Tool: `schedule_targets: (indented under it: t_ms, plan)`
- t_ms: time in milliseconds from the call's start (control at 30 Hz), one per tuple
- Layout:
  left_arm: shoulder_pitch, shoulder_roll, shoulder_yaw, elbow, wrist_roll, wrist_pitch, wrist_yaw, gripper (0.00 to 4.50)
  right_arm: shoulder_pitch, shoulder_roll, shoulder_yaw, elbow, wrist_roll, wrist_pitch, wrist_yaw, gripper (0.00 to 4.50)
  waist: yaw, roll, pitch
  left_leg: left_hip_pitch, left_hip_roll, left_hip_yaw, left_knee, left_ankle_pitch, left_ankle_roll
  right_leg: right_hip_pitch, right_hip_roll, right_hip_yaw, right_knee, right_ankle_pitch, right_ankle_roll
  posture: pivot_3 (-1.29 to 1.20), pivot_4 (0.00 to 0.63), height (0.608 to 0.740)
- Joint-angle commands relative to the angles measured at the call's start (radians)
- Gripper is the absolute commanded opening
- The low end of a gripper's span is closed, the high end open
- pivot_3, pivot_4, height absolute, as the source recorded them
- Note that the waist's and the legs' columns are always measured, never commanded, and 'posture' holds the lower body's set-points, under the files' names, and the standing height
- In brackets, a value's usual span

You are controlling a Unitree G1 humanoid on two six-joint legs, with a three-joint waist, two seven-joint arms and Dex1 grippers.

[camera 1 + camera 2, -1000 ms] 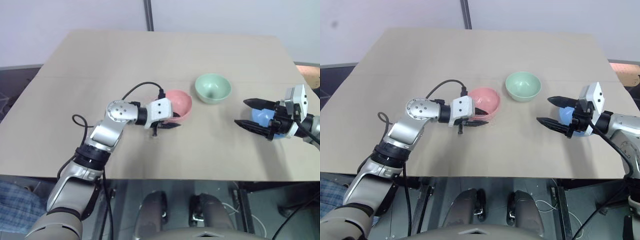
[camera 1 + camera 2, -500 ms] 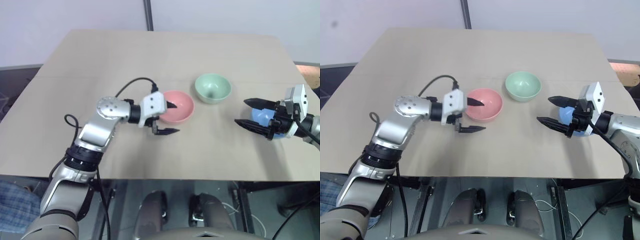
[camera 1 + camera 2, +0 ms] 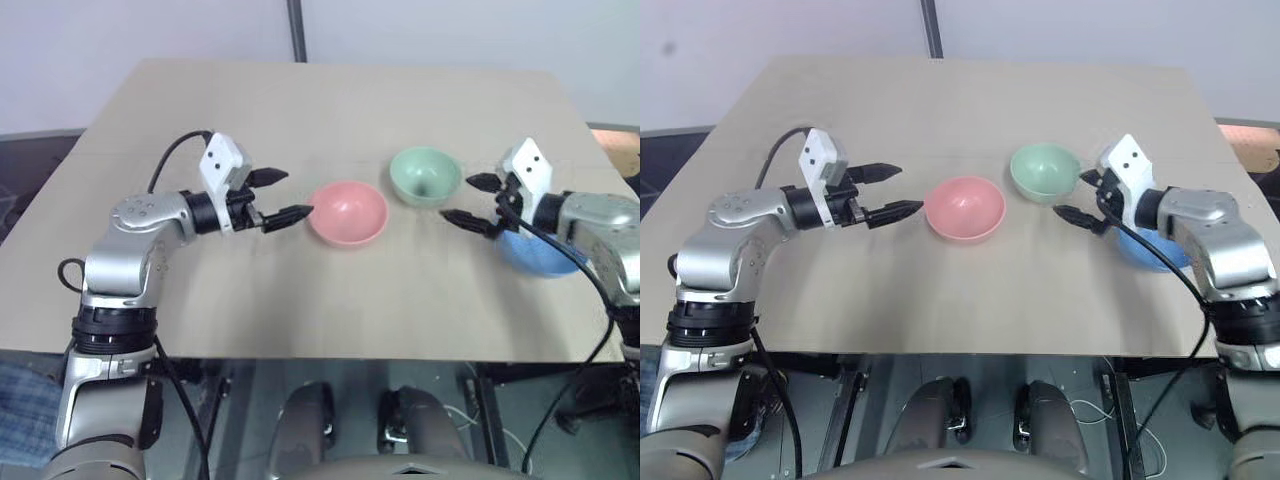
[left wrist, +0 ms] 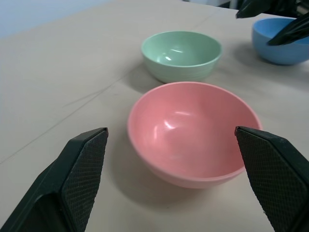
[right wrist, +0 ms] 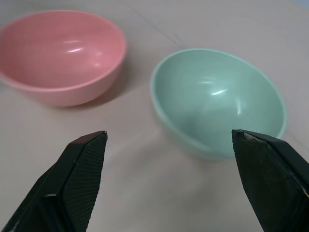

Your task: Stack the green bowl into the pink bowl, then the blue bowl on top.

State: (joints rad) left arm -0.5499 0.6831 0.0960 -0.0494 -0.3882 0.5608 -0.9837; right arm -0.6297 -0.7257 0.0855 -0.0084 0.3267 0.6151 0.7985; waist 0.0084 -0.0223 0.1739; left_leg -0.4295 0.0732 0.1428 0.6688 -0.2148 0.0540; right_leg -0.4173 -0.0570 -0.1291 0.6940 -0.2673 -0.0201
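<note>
The pink bowl (image 3: 348, 212) stands upright in the middle of the tan table. Just behind it to the right sits the green bowl (image 3: 426, 176), also upright and empty. The blue bowl (image 3: 545, 252) rests near the right edge, partly hidden under my right arm. My left gripper (image 3: 283, 195) hovers open left of the pink bowl, pointing at it, holding nothing. My right gripper (image 3: 470, 201) is open just right of the green bowl, its fingers (image 5: 79, 179) framing that bowl (image 5: 218, 100) in the right wrist view. The left wrist view faces the pink bowl (image 4: 193, 131).
The table (image 3: 330, 100) ends close in front of me and drops off beyond the blue bowl at the right edge. A dark pole (image 3: 297, 30) rises behind the far edge. A black cable (image 3: 172, 160) loops over my left wrist.
My left gripper opened, let go of the pink bowl's rim and drew back to the left and up. My right gripper moved from beside the blue bowl toward the green bowl.
</note>
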Motion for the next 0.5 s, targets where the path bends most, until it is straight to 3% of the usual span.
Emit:
schedule_targets:
  t_ms: [33, 500]
  plan:
    - [0.008, 0.016, 0.037, -0.059, -0.03, 0.007, 0.022, 4.43, -0.117, 0.057, 0.078, 0.13, -0.11, -0.095, -0.011, 4.5, -0.004, 0.0, 0.0, 0.0, 0.0, 0.0, 0.0, 0.0, 0.0, 0.0, 0.0, 0.0, 0.0, 0.0, 0.0, 0.0, 0.15, 0.739]
    - [0.029, 0.136, 0.024, -0.103, -0.051, 0.0, -0.05, 4.43, -0.306, 0.165, 0.303, 0.414, -0.399, -0.337, 0.11, 4.5, -0.024, 0.001, 0.001, -0.001, 0.0, 0.001, -0.001, 0.0, 0.0, -0.002, 0.0, 0.0, 0.0, 0.002, -0.003, 0.0, 0.15, 0.739]
